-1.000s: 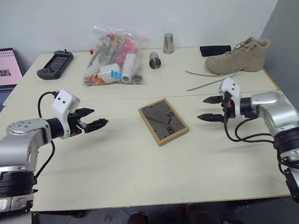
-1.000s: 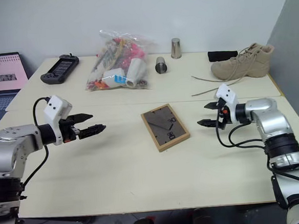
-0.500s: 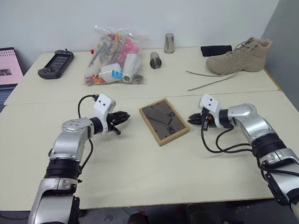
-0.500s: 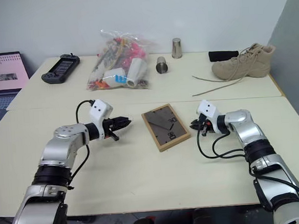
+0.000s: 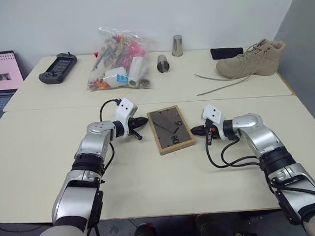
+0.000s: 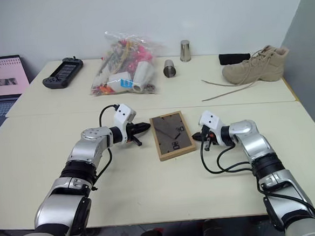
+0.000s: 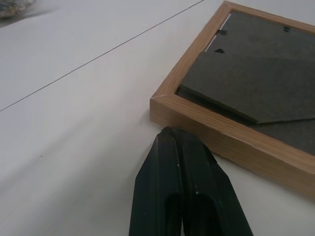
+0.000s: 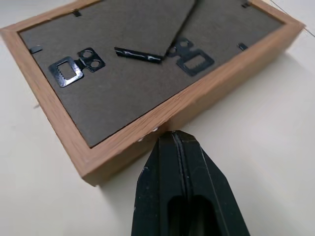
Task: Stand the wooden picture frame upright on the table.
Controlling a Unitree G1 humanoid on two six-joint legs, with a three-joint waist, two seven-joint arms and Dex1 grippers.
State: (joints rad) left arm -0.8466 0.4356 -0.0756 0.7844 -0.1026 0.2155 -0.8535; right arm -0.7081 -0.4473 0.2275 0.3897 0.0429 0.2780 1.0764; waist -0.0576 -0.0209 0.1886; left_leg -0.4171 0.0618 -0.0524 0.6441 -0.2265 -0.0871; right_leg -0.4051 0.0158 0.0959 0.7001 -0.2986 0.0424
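Light-wood picture frame (image 5: 170, 129) lies back-up on the table (image 5: 150, 172), pinched-together left fingers (image 7: 170, 162) and right fingers (image 8: 179, 162) at its side edges.

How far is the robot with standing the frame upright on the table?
Done: both grippers are shut and placed at the frame, the left gripper at its left edge, the right gripper at its right edge.
In hand: the tips look set to press or lift the edges; neither holds the frame.
Left: the frame lies flat, back up, on the table, its stand folded. It must be raised and propped.
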